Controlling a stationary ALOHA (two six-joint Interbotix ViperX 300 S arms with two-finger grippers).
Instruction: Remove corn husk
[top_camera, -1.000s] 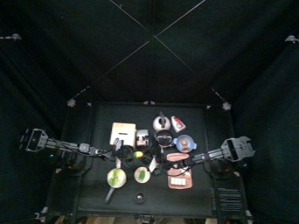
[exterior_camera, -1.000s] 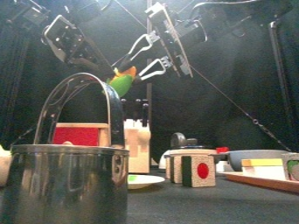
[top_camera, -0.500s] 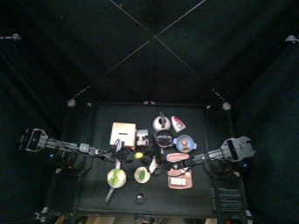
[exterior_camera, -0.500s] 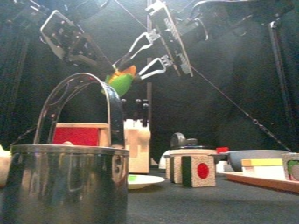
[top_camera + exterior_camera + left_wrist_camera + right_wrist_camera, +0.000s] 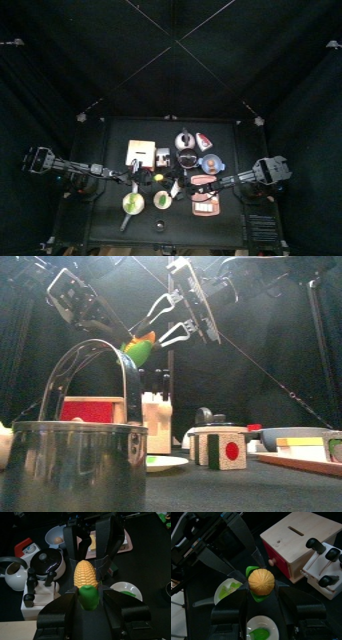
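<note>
A small yellow corn piece (image 5: 87, 573) with a green corn husk (image 5: 89, 596) on one end hangs high above the table between both grippers. My left gripper (image 5: 89, 602) is shut on the husk end. My right gripper (image 5: 261, 587) comes at the bare yellow tip (image 5: 260, 581), with its jaws pressed on either side of it. In the front view the corn (image 5: 138, 348) sits where the left gripper (image 5: 118, 334) and right gripper (image 5: 158, 328) meet. A green leaf (image 5: 252, 570) shows beside the tip. In the top view the corn (image 5: 158, 178) is very small.
Below stand a metal pot with a bail handle (image 5: 74, 466), a white block (image 5: 158, 421), a red-faced box (image 5: 227, 448), a plate (image 5: 167, 463) and a bowl (image 5: 287, 436). Two round pale dishes with green centres (image 5: 134, 203) (image 5: 162, 200) lie near the table's front.
</note>
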